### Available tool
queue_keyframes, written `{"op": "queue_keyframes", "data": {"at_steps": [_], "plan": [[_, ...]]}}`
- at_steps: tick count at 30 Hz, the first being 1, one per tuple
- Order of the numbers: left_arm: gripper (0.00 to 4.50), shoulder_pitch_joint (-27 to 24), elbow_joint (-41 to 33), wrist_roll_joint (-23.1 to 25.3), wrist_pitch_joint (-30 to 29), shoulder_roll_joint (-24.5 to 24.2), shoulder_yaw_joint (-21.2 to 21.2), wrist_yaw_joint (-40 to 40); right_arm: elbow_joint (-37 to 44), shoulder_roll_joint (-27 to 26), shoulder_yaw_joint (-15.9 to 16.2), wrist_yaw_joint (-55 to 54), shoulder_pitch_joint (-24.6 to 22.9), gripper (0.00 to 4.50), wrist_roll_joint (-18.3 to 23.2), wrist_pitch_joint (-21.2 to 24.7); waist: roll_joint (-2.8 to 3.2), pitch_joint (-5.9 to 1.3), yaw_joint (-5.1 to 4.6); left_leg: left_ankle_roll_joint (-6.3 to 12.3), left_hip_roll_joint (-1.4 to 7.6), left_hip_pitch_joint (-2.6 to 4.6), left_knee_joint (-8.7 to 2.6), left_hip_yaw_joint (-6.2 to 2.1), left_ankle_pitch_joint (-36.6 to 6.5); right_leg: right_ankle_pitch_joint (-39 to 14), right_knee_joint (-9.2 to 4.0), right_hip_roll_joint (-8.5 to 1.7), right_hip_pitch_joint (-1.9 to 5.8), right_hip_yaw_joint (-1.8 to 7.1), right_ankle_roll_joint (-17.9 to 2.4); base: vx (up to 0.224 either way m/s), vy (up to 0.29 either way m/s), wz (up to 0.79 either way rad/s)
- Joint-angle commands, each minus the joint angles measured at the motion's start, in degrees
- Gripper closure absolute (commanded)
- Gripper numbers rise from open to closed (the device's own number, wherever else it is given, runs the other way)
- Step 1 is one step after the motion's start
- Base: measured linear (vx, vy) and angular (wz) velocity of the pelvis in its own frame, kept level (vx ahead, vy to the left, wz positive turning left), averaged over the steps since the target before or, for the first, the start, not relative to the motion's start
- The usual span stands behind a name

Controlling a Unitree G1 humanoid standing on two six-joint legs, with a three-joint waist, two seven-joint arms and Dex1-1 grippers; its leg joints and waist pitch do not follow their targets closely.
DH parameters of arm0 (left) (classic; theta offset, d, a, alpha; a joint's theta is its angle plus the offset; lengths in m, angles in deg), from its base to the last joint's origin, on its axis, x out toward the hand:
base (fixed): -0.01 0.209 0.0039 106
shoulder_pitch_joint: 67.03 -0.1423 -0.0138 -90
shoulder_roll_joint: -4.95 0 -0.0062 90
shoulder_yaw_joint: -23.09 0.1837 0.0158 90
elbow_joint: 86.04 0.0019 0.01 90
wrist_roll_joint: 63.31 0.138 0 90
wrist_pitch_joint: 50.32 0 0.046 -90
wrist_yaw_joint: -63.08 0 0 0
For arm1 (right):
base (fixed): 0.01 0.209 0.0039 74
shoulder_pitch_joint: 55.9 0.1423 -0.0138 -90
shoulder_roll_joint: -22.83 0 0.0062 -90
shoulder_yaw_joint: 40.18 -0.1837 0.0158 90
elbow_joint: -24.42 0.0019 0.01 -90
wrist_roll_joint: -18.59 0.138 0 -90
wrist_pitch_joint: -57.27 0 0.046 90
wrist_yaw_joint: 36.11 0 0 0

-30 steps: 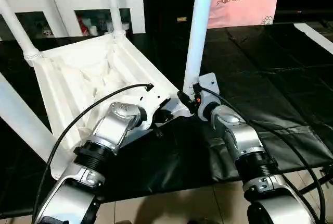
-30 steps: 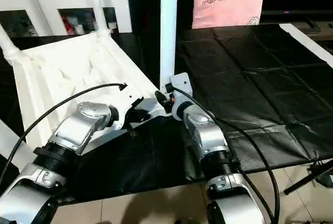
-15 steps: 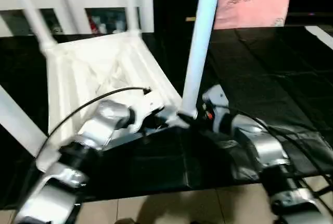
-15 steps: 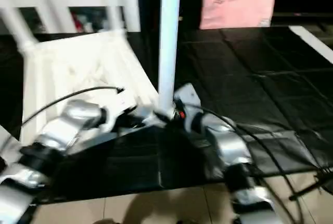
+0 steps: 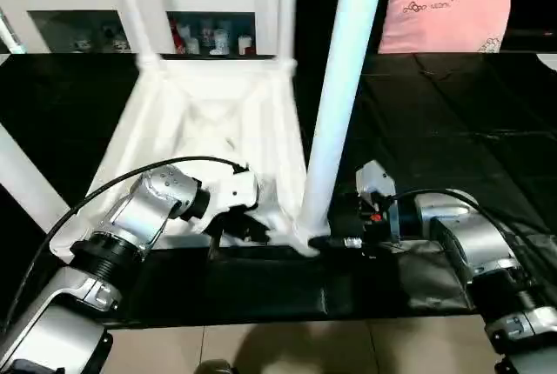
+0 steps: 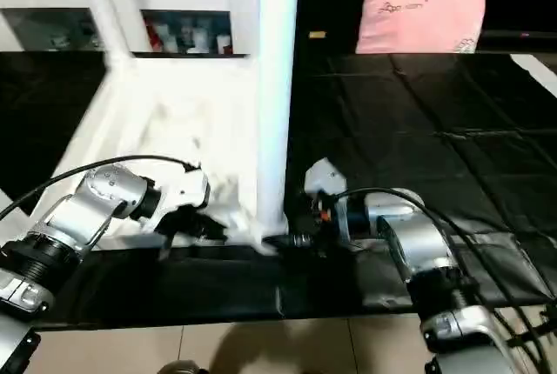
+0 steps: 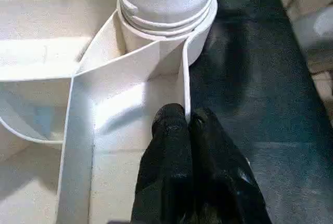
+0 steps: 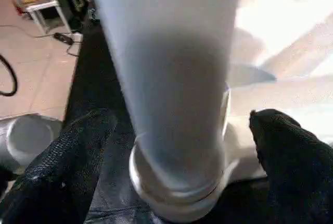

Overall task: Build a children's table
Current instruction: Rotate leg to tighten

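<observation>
The left gripper [image 7: 188, 125] has its two black fingers pressed together on the thin outer wall of the tabletop [image 5: 209, 122], pinching the rim close to the near corner socket. The right gripper [image 8: 177, 146] stands with its fingers spread wide, one on each side of the base of the near leg [image 5: 339, 96], neither clearly touching it. That leg stands upright in the corner socket [image 7: 166, 21] at the tabletop's near right corner.

The tabletop lies upside down, ribbed side up, on a black mat [image 5: 452, 113] that covers a work table. Two more legs [image 5: 130, 9] rise from its far corners, and another white leg [image 5: 26, 183] slants past at the robot's left.

Beyond the mat's near edge is pale tiled floor [image 5: 287, 348]. At the back stands a white cabinet [image 5: 104, 9] with glass doors and small items inside. A pink pillow [image 5: 448, 17] rests at the far right against a dark background.
</observation>
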Motion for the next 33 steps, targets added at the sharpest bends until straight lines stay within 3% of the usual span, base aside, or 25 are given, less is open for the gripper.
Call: {"op": "queue_keyframes", "data": {"at_steps": [1, 10, 21, 26, 33], "plan": [[4.5, 1.4, -1.46, -0.02, 1.96, 0.85, 2.7, -3.38, -0.52, 0.38, 0.55, 1.75, 0.91, 0.21, 1.28, 0.48, -0.27, -4.37, -0.44, 3.7, 2.28, -0.11, -4.0, -0.29, -5.6, -15.47, -4.11, -4.27, 3.74, 4.31, -8.45, 0.0, 0.0, 0.0], [4.5, 1.74, -1.38, 0.23, 3.64, 1.37, 3.57, -5.52, -1.49, 0.32, 1.04, 6.08, 1.79, 0.81, 2.41, 2.4, -0.4, -4.41, -0.42, 3.91, 2.17, -0.29, -3.92, -0.29, -5.11, -16.58, -4.25, -4.23, 3.82, 4.17, -7.71, 0.0, 0.0, 0.0], [4.5, 1.88, -0.43, 0.77, 4.43, 1.43, 3.84, -5.56, -0.72, 0.64, 1.27, 7.59, 1.09, 1.98, 3.01, 3.81, -0.29, -4.46, -0.36, 3.51, 2.16, -0.19, -3.92, -0.31, -5.15, -16.94, -4.28, -4.15, 3.81, 4.12, -7.52, 0.0, 0.0, 0.0], [4.5, 1.78, -0.24, 0.81, 4.56, 1.34, 3.91, -5.42, 0.04, 0.59, 1.28, 7.8, 0.75, 2.28, 3.29, 4.71, -0.16, -4.51, -0.33, 3.44, 2.12, -0.22, -3.87, -0.29, -5.13, -16.81, -4.3, -4.18, 3.81, 4.13, -7.39, 0.0, 0.0, 0.0], [4.5, 1.2, -0.39, 0.52, 2.36, 1.78, 2.49, -2.73, 1.8, -0.55, 0.42, 4.83, -1.05, 2.37, 3.92, 6.82, -0.34, -4.43, -0.4, 3.21, 2.16, -0.16, -3.96, -0.3, -5.28, -17.45, -4.37, -4.1, 3.8, 4.12, -7.0, 0.0, 0.0, 0.0]]}}
